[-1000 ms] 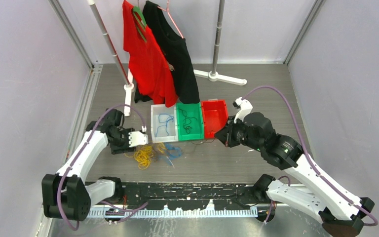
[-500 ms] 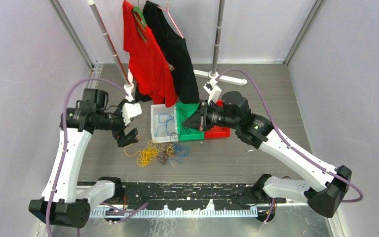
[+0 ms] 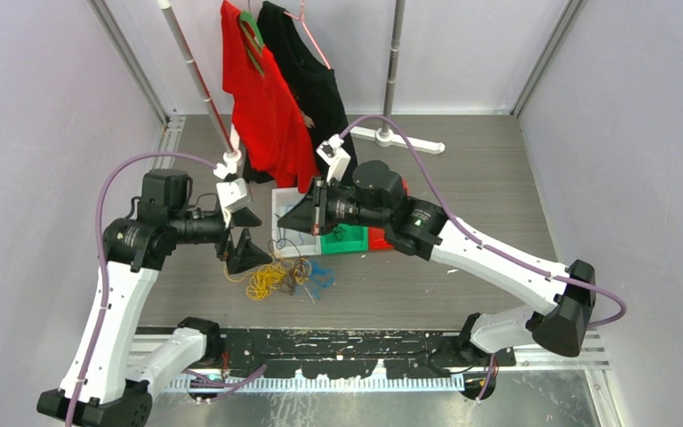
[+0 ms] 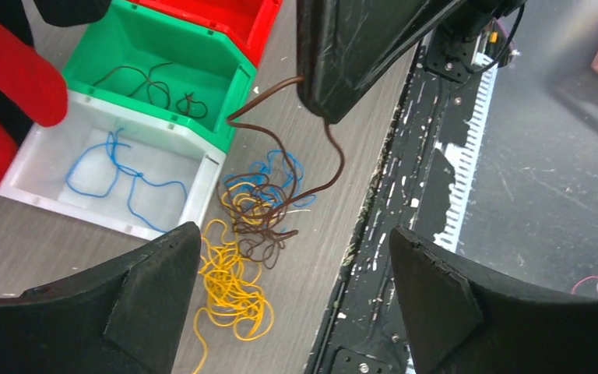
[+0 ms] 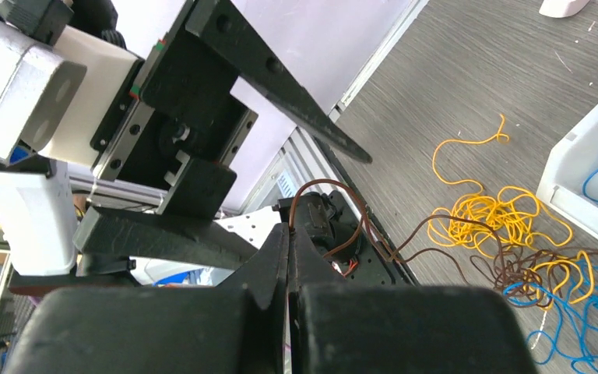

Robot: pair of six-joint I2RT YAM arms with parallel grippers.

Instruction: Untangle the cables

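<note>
The loose cables (image 3: 280, 277) are made up of three colours: a yellow-orange cable (image 4: 230, 292), a blue cable (image 4: 282, 166) and a brown cable (image 4: 342, 165). A blue cord (image 4: 124, 167) is seen in the white bin (image 4: 196, 187) and a dark cord (image 4: 152, 86) in the green bin (image 4: 237, 79), beside the red bin (image 4: 226, 15). A red shirt (image 3: 262, 107) and a black shirt (image 3: 320, 98) are shown above the grey, wood-grained table (image 3: 462, 178). The left gripper (image 3: 253, 236) and right gripper (image 5: 288, 227) are fitted with black fingers.

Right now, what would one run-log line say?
right claw: shut on brown cable, lifted | left claw: open, empty | pile: yellow, blue, brown, tangled | white bin: blue cable | green bin: black cable
</note>
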